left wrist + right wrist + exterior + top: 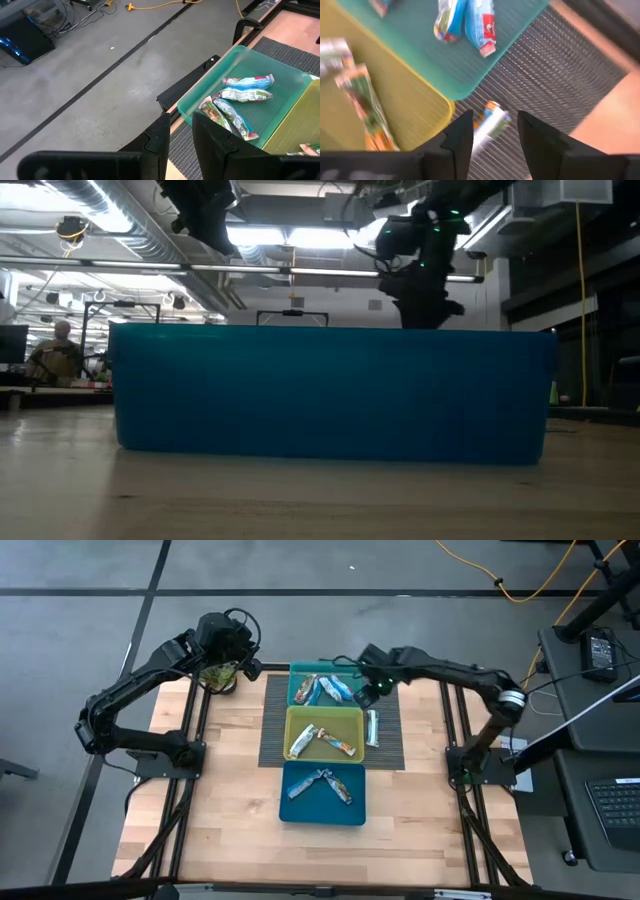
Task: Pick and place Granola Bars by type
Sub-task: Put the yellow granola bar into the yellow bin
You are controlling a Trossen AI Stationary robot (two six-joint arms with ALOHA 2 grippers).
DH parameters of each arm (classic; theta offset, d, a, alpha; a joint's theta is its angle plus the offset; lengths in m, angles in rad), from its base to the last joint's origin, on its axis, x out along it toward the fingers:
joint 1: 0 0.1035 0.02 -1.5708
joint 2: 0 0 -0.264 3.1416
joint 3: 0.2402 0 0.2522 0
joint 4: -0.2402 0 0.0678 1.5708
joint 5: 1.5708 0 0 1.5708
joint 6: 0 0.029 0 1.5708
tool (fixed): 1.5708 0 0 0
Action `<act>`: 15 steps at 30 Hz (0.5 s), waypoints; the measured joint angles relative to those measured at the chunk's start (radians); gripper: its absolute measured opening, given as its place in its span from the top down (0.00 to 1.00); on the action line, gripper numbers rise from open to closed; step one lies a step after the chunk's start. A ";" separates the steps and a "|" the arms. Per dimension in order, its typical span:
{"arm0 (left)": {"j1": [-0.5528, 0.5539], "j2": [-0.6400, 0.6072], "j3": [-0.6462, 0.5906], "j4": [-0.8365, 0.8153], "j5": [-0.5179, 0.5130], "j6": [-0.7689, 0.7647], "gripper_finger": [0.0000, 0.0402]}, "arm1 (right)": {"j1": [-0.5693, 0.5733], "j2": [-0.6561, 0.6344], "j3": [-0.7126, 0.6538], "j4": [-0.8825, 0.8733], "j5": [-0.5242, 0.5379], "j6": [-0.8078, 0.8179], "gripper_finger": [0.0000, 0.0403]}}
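Note:
Three bins stand in a row on the table: teal (296,670) farthest, yellow-green (292,720) in the middle, blue (290,805) nearest. Each holds wrapped granola bars, such as the shiny blue ones (247,82) in the teal bin. One white-silver bar with an orange end (372,727) (490,122) lies flat on the dark mat, right of the yellow-green bin. My right gripper (372,690) (494,120) hovers open above that bar, its fingers on either side of it in the wrist view. My left gripper (245,665) (181,125) is open and empty beyond the teal bin's far left corner.
A dark ribbed mat (272,710) lies under the far two bins. In the low view the blue bin's wall (330,395) hides the other bins and the bars. Bare wood lies left, right and near of the bins. A person (60,350) sits far off in the room.

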State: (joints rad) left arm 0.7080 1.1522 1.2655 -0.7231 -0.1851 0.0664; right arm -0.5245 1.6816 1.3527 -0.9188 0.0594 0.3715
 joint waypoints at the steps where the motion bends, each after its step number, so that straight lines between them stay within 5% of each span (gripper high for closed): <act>1: 0.000 0.000 0.000 0.000 0.000 0.000 0.81 | 0.001 -0.026 -0.046 0.053 -0.006 0.054 0.62; 9: 0.000 0.000 0.000 0.000 0.008 0.000 0.81 | 0.014 -0.073 -0.245 0.237 -0.087 0.201 0.61; 15: 0.000 0.000 0.000 0.000 0.043 0.000 0.81 | 0.029 -0.069 -0.334 0.304 -0.114 0.259 0.49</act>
State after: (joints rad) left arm 0.7078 1.1526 1.2655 -0.7235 -0.1426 0.0666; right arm -0.4959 1.6127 1.0190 -0.6150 -0.0550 0.6300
